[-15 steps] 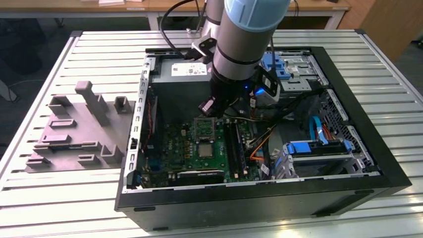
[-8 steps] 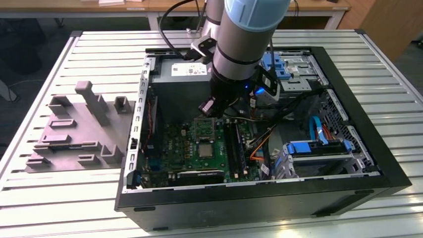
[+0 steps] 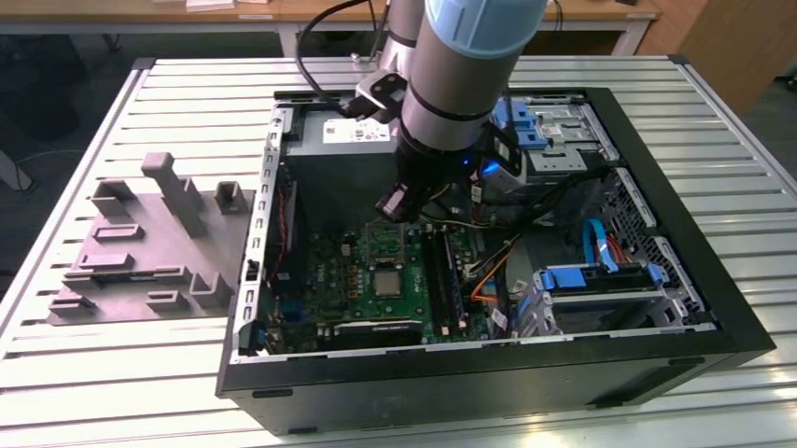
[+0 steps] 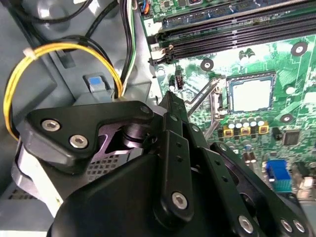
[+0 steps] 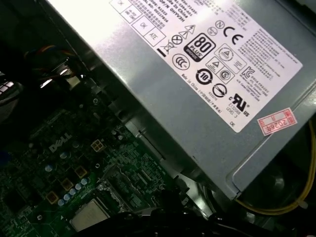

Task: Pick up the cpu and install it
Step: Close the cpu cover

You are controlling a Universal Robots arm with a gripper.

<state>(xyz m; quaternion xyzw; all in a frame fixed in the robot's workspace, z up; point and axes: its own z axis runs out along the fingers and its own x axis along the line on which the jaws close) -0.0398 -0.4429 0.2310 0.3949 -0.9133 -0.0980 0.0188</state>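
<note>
cpu seated in the socket

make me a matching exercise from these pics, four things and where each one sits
Things:
1. cpu
2. grey tray
3. power supply
4. yellow cable loop

Places:
A. on the slatted table outside the computer case
B. in the socket on the green board
C. beside the board, against the case wall
D. arching over a blue clip

Pairs: 1-B, 2-A, 3-C, 4-D
</note>
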